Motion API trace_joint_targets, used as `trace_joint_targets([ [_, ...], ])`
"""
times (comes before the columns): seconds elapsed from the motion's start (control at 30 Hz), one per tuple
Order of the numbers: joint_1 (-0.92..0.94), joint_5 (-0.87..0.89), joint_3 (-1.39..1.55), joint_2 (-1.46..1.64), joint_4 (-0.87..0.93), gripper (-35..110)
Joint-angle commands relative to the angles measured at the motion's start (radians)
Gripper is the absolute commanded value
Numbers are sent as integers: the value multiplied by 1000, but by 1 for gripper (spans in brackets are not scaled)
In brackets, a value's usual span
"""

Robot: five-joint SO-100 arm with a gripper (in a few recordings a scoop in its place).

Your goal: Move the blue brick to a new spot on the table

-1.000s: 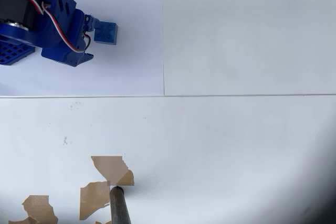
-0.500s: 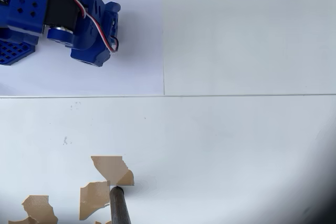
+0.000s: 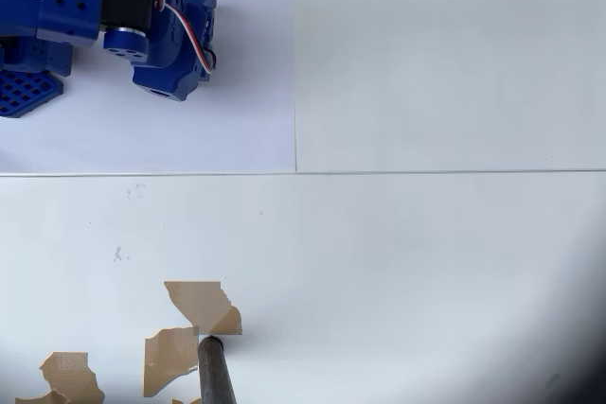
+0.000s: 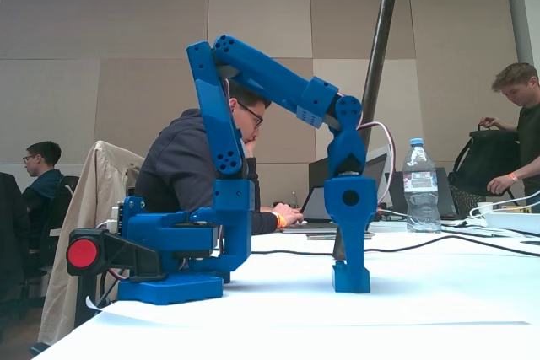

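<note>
In the overhead view, the blue arm point(image 3: 123, 26) is seen at about 10 o'clock of the picture, folded over on itself with its wrist pointed straight down. The blue brick is hidden beneath that wrist, so its exact place cannot be given beyond being under the arm's end, if it is there at all. Torn brown patches point(image 3: 201, 305) and a dark rod point(image 3: 216, 371) are found well apart from the arm, at about 7 o'clock on the white worktop point(image 3: 426, 262).

In the fixed view, the base point(image 4: 169, 259) is set at 8 o'clock and the tool point(image 4: 350, 280) is lowered at 5 o'clock, its tip down on the worktop. Whether the tool is wide, narrow or clamped on the brick cannot be told (blue against blue, and small).

The grasping step is judged to be in hand. For the next move, a firm closure should be confirmed, then a lift clear of the surface and a carry toward open worktop at 3 o'clock are called for.
</note>
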Motion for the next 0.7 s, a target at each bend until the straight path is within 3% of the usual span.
trace_joint_targets([
  [0.0, -2, 3, 3, 9, -20, 30],
  [0.13, -12, 5, 8, 8, -29, 14],
  [0.33, -5, -5, -107, 11, 89, 13],
  [0.67, -48, 86, -877, -367, 390, 13],
])
